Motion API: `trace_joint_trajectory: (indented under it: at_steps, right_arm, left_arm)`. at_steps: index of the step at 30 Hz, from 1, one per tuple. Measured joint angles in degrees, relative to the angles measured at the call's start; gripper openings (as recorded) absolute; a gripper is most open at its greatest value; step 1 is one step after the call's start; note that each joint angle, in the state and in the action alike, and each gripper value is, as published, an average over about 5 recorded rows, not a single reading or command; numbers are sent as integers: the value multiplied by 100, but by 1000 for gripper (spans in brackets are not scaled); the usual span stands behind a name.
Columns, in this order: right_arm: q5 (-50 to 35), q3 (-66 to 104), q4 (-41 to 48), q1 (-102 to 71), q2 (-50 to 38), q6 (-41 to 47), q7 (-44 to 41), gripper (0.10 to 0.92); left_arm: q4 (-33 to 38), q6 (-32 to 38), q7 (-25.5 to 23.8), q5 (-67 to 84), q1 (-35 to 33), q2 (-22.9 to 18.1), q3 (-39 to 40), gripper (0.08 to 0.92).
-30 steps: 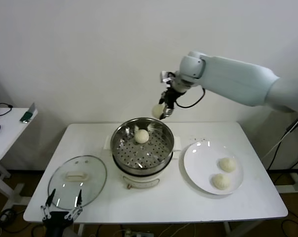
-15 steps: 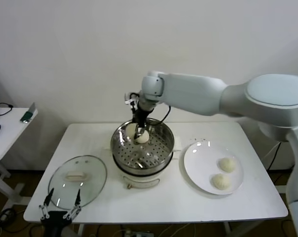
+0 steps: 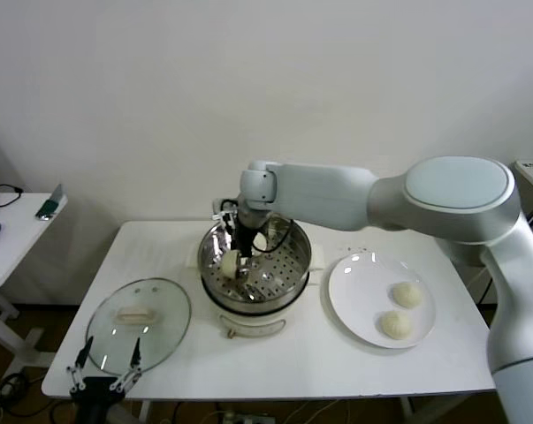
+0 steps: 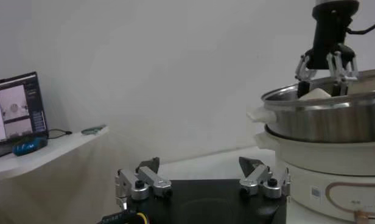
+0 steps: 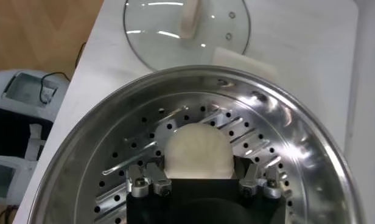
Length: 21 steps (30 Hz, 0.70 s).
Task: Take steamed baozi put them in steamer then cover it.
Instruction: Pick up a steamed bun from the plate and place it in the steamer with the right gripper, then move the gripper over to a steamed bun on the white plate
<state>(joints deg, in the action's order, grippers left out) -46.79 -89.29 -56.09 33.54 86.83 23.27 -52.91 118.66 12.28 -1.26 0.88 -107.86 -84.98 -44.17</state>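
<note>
1. The jaws of the right gripper [image 3: 237,261] stand on either side of a baozi [image 5: 198,152] low inside the steamer [image 3: 294,265]; whether they pinch it or have parted from it I cannot tell.
2. The jaws of the left gripper [image 3: 104,369] are spread wide and hold nothing; it hangs at the near edge of the surface [image 3: 319,362], just in front of the cover [image 3: 139,324].
3. The right arm [image 3: 354,193] reaches across from the right, its wrist pointing down into the steel basket.
4. The baozi at the right gripper lies on the perforated floor, on the left side of the basket as I stand facing it.
5. A second baozi [image 3: 261,241] shows behind the wrist, toward the back of the basket.
6. Two more baozi sit on the white plate [image 3: 354,305] to the right of the steamer: one toward the back [image 3: 407,294], one nearer the front [image 3: 394,324], close together.
7. The cover lies flat on the surface to the front left of the steamer, its cream handle facing up, apart from the pot.
8. The steamer basket sits on its cream-white pot base [image 3: 253,324], near the middle of the surface.
9. A small side table [image 3: 19,234] stands off to the left with a few items on it.
</note>
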Motion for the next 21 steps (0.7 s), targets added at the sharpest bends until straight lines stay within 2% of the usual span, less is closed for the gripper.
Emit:
trace_joint_trajectory:
  at_steps: [5,13,21]
  right_arm:
    - [69,42,26,-50,15,10,-29,817]
    - [207,55,-190,172,-238,-98,-221,823]
    - [312,-104,-830,843,-1052,-324,-472,823]
  left_arm:
    - [-25,-14,0,-7,34,-6,15,823]
    - [-38,-23,-3,-5,59,-8,-29,823]
    - [-109,-3,-3,74,48,27,-101,823]
